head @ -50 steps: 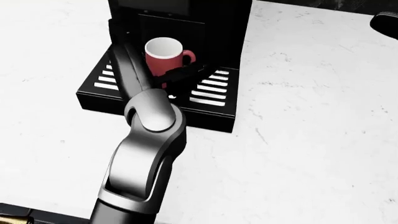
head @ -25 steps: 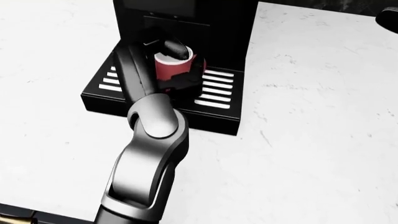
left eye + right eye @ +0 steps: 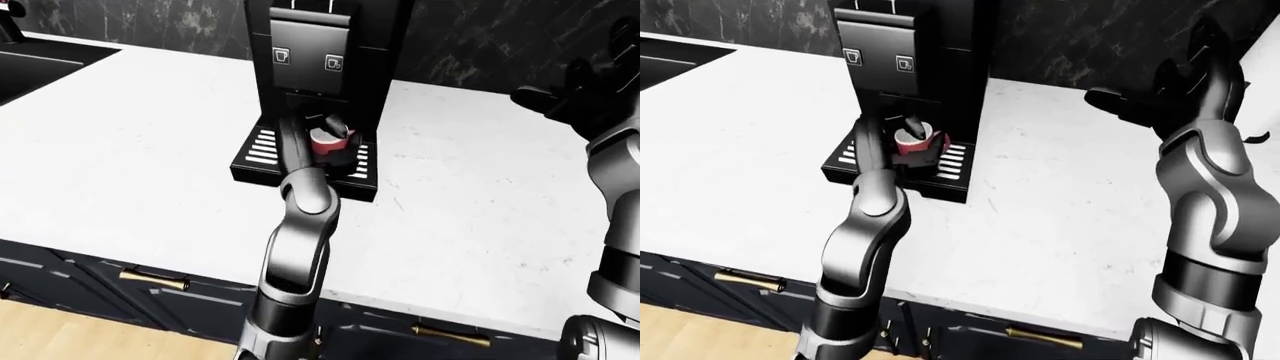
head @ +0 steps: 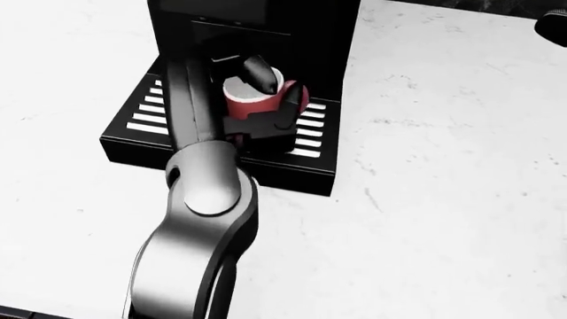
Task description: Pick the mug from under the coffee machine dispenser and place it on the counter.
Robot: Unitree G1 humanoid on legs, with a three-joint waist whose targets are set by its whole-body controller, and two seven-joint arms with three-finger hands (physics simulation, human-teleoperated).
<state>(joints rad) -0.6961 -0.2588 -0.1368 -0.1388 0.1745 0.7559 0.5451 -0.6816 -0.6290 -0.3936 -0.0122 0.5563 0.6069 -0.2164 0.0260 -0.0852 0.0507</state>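
We are clamping the left robot hand (image 4: 257, 100) around the red mug (image 4: 257, 100) standing on the coffee machine (image 3: 325, 67) grille. Lift straight, clear the grille, then move toward the bench (image 4: 443, 199).

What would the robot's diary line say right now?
left robot hand: shut on red mug | mug: on drip tray | right robot hand: open, raised

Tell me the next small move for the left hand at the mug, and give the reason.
Probably lift the mug slightly, then draw it out toward the view's bottom. The left hand has fingers closed round it, one over the rim, while it sits on the drip tray under the coffee machine. The bare counter lies right.
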